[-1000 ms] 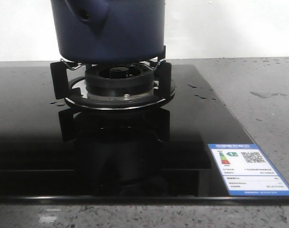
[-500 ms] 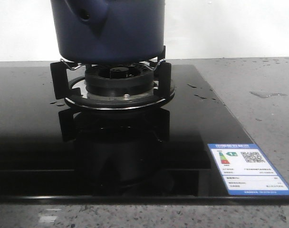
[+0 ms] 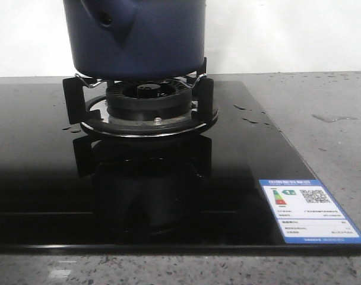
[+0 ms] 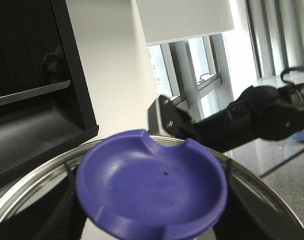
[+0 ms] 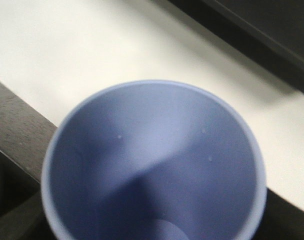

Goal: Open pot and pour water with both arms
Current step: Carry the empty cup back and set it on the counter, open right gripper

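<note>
The dark navy pot [image 3: 139, 41] stands on the burner [image 3: 148, 98], its handle socket [image 3: 109, 15] toward the front left; its top is cut off by the front view. Neither gripper shows in the front view. In the left wrist view my left gripper [image 4: 151, 200] is shut on a purple dish-shaped knob [image 4: 152, 185] of a steel-rimmed lid [image 4: 22, 190], with dark fingers [image 4: 62, 215] on either side, held up in the air. In the right wrist view a pale-blue cup [image 5: 152, 165] fills the picture, seen from above into its inside. It hides my right fingers and is held off the table.
The burner sits on a black glass stove top [image 3: 38, 178] with a blue-edged label [image 3: 311, 211] at the front right. Water drops lie on the grey counter [image 3: 332, 117]. My right arm [image 4: 252, 120] shows beyond the lid, with windows and a dark shelf [image 4: 37, 100] behind.
</note>
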`<act>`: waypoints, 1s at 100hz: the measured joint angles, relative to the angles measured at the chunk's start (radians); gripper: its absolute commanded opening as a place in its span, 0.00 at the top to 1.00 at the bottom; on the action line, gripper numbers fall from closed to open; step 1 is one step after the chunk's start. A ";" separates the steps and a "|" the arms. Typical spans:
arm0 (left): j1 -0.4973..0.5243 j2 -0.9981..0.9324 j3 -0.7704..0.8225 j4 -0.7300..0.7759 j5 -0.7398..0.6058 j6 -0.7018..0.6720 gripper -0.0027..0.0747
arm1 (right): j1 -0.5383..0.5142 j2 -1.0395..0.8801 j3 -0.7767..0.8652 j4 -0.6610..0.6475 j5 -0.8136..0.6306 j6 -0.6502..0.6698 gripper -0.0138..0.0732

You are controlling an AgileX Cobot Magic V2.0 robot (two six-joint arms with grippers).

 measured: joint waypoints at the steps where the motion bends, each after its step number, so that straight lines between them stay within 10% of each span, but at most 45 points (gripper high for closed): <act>1: 0.000 0.000 0.000 0.000 0.000 0.000 0.62 | -0.006 -0.005 0.005 0.006 0.000 0.002 0.61; 56: -0.021 0.019 0.012 0.005 0.005 0.000 0.62 | -0.244 -0.316 0.934 0.217 -0.656 0.006 0.61; 87: -0.066 0.046 0.020 0.031 -0.004 0.000 0.62 | -0.244 -0.303 1.036 0.226 -0.744 0.006 0.60; 100: -0.066 0.046 0.020 0.031 -0.006 0.000 0.62 | -0.244 -0.301 1.036 0.235 -0.746 0.006 0.45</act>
